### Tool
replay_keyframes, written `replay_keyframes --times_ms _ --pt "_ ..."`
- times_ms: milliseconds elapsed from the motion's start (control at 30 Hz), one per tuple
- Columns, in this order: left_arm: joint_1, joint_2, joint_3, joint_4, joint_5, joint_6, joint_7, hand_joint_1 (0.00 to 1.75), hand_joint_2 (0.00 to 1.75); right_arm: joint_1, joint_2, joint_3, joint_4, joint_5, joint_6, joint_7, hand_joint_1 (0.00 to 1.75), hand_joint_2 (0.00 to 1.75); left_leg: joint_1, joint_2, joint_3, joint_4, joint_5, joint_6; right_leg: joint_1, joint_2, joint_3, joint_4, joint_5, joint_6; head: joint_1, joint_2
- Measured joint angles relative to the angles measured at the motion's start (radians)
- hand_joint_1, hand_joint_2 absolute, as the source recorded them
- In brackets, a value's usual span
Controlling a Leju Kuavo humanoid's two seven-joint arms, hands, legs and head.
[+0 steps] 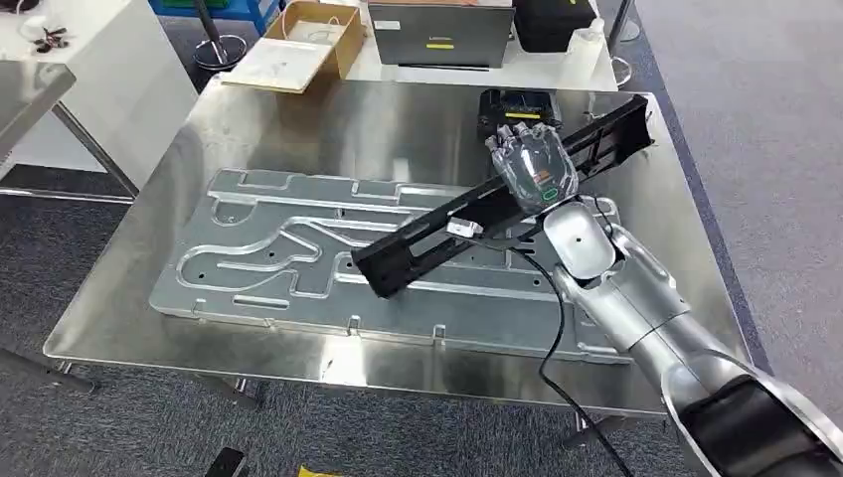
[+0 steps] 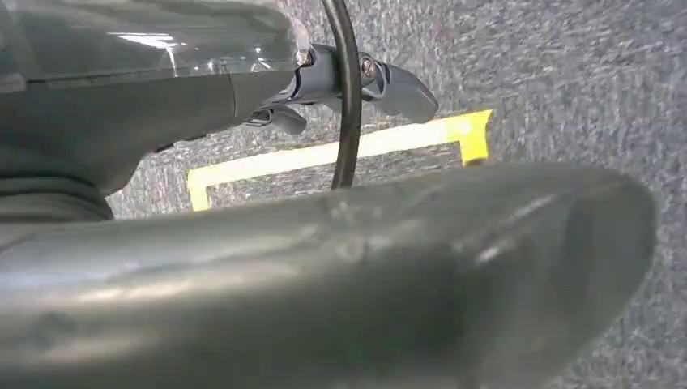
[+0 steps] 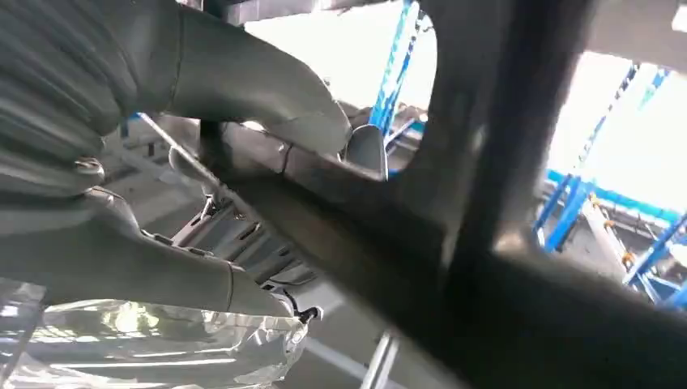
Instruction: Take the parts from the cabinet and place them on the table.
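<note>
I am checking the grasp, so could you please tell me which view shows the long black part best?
The head view: the long black part runs whole and diagonal above the grooved metal plate, with the right hand gripping it. The right wrist view gives a blurred dark close-up. The left wrist view looks at carpet.

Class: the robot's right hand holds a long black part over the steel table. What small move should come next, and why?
Probably lower it and let go: the right hand grips the long black slotted rail slanting above the grooved aluminium plate on the steel table.
</note>
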Motion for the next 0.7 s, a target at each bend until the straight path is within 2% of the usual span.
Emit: replay_keyframes --times_ms 33,67,133,167,200,233,300,333,367,400,467,500,533,567,600,633,667,700 --pt "0.0 0.0 0.002 0.0 0.0 0.0 0.0 0.0 0.0 0.009 0.0 -0.006 0.002 0.0 0.0 0.001 1.75 1.75 0.0 0.0 -0.013 -0.011 0.003 0.001 0.001 0.001 0.01 0.002 -0.009 0.001 0.0 0.0" --pt "0.0 0.0 0.004 0.0 0.0 0.001 0.0 0.0 0.0 0.017 0.0 -0.012 0.003 0.0 0.0 0.003 1.75 1.75 0.0 0.0 -0.009 -0.056 0.038 0.003 0.002 0.002 0.021 0.004 -0.02 0.001 0.0 0.0" --pt "0.0 0.001 0.005 0.0 0.0 0.002 0.0 0.0 0.0 0.027 0.0 -0.024 0.005 0.0 -0.004 0.005 1.75 1.75 -0.003 0.0 0.038 -0.225 0.184 0.016 0.005 0.003 0.046 0.008 -0.04 0.004 0.0 0.0" --pt "0.0 0.002 0.006 0.0 0.0 0.002 0.0 0.0 0.0 0.031 0.0 -0.029 0.008 0.0 -0.006 0.006 1.75 1.75 -0.007 0.0 0.05 -0.294 0.244 0.028 0.005 0.004 0.053 0.009 -0.049 0.007 0.001 0.0" --pt "-0.001 0.003 0.008 0.0 0.0 0.002 0.0 0.0 0.0 0.033 0.0 -0.034 0.011 0.0 -0.011 0.006 1.75 1.75 -0.01 0.001 0.053 -0.3 0.21 0.029 0.009 0.007 0.052 0.013 -0.053 0.013 0.001 0.0" --pt "-0.002 0.003 0.011 0.0 0.0 0.002 0.001 0.0 0.0 0.036 0.0 -0.041 0.015 0.0 -0.017 0.004 1.75 1.75 -0.011 0.001 0.057 -0.294 0.223 0.033 0.008 0.008 0.046 0.013 -0.057 0.019 0.0 0.0" --pt "0.001 0.004 0.017 0.0 0.0 0.002 0.001 0.0 0.0 0.053 0.0 -0.058 0.021 0.0 -0.018 0.002 1.75 1.75 -0.013 0.0 0.058 -0.297 0.227 0.038 0.006 0.008 0.05 0.01 -0.061 0.029 0.0 0.0" --pt "0.0 0.003 0.019 0.0 0.0 0.002 0.001 0.0 0.0 0.057 0.0 -0.065 0.023 0.0 -0.019 0.001 1.75 1.75 0.001 0.003 0.066 -0.31 0.232 0.043 0.008 0.007 0.048 0.014 -0.072 0.034 0.0 0.0" --pt "-0.001 0.003 0.02 0.0 0.0 0.001 0.0 0.0 0.0 0.059 -0.002 -0.073 0.027 0.0 -0.022 0.0 1.75 1.75 0.0 0.002 0.071 -0.314 0.231 0.046 0.007 0.004 0.043 0.037 -0.087 0.04 0.001 0.0" --pt "-0.002 0.003 0.02 0.0 0.0 0.0 0.0 0.0 0.0 0.06 -0.002 -0.08 0.029 0.0 -0.022 0.0 1.75 1.75 -0.001 0.002 0.072 -0.314 0.228 0.051 0.003 0.003 0.012 0.098 -0.121 0.045 0.0 0.0" --pt "-0.003 0.003 0.021 0.0 0.0 -0.002 0.0 0.0 0.0 0.067 -0.003 -0.082 0.035 0.0 -0.024 0.0 1.75 1.75 -0.001 0.004 0.076 -0.314 0.223 0.056 -0.007 0.002 -0.075 0.255 -0.182 0.057 0.0 0.0" --pt "-0.003 0.003 0.021 0.0 0.0 -0.002 0.001 0.0 0.0 0.076 -0.003 -0.087 0.04 0.0 -0.024 -0.003 1.75 1.75 -0.001 0.003 0.077 -0.313 0.22 0.056 -0.012 0.001 -0.115 0.317 -0.192 0.061 0.0 0.0" --pt "-0.001 0.003 0.021 0.0 0.0 -0.001 0.001 0.0 0.0 0.083 -0.003 -0.092 0.046 0.0 -0.024 -0.007 1.75 1.75 0.001 0.003 0.079 -0.312 0.217 0.054 -0.017 0.0 -0.129 0.323 -0.175 0.066 0.001 0.0" --pt "0.0 0.003 0.021 0.0 0.0 0.0 0.002 0.0 0.0 0.089 -0.003 -0.098 0.053 0.0 -0.024 -0.01 1.75 1.75 0.002 0.001 0.083 -0.309 0.213 0.051 -0.023 -0.003 -0.118 0.28 -0.133 0.07 0.001 0.0" --pt "-0.001 0.003 0.021 0.0 0.0 -0.001 0.002 0.0 0.0 0.091 -0.003 -0.105 0.058 0.0 -0.024 -0.016 1.75 1.75 0.004 0.0 0.085 -0.305 0.209 0.048 -0.026 -0.005 -0.087 0.206 -0.084 0.072 0.0 0.0" --pt "-0.001 0.003 0.021 0.0 -0.001 -0.001 0.002 0.0 0.0 0.093 -0.003 -0.112 0.062 0.0 -0.024 -0.021 1.75 1.75 0.005 -0.001 0.087 -0.298 0.203 0.042 -0.029 -0.009 -0.045 0.109 -0.032 0.073 0.001 0.0" --pt "-0.001 0.004 0.021 0.0 -0.001 -0.003 0.002 0.0 0.0 0.094 -0.003 -0.12 0.066 0.0 -0.024 -0.024 1.75 1.75 0.005 -0.002 0.086 -0.293 0.197 0.035 -0.031 -0.013 -0.019 0.04 -0.016 0.073 0.001 0.0" --pt "-0.003 0.005 0.022 0.0 0.0 -0.006 0.002 0.0 0.0 0.094 -0.002 -0.129 0.072 0.0 -0.024 -0.028 1.75 1.75 -0.001 -0.003 0.081 -0.285 0.193 0.028 -0.02 -0.011 -0.012 0.031 -0.025 0.069 0.001 0.0"
